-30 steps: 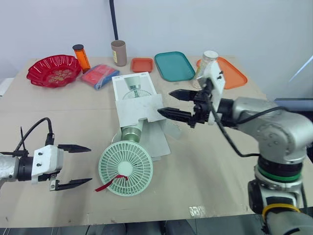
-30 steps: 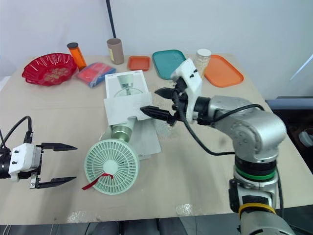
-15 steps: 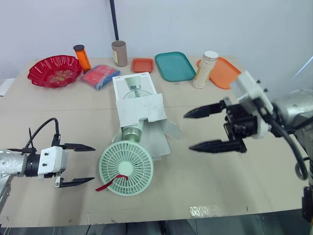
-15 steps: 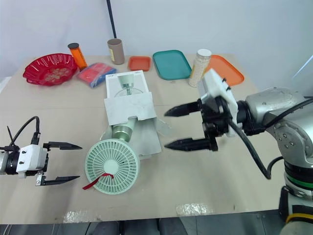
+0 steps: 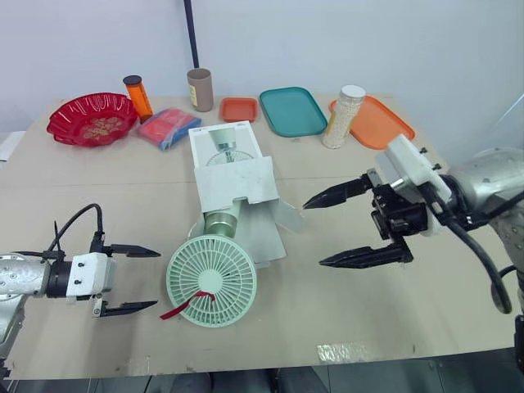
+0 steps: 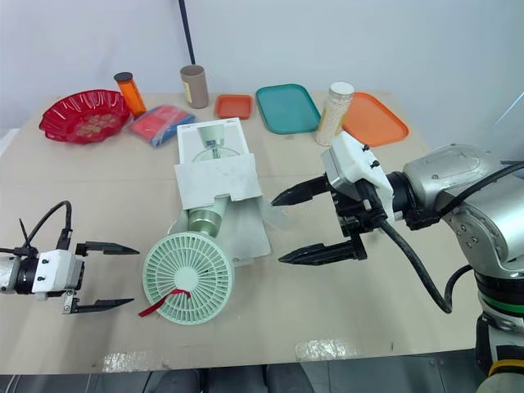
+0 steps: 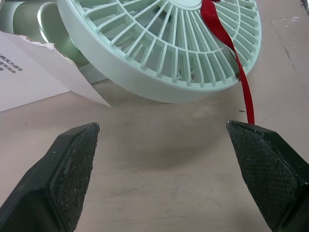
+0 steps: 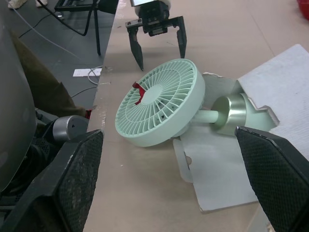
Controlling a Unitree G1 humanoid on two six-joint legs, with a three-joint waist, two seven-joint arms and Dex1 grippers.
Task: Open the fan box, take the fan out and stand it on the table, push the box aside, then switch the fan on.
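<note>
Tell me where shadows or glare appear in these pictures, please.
Left wrist view: the fan casts a soft shadow on the table beneath its head. Right wrist view: the fan's base carries a bright highlight. Left eye view: light looks even, shadows faint.

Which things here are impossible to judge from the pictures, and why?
- Base end of the pale green plastic fan: head views, under the flap of the white cardboard box; switch cannot be located.
- Print on the box: head views, too small.
- Fan grille: left wrist view, cut off by the picture edge.
- Contents of the red scalloped bowl: likewise too small.
</note>
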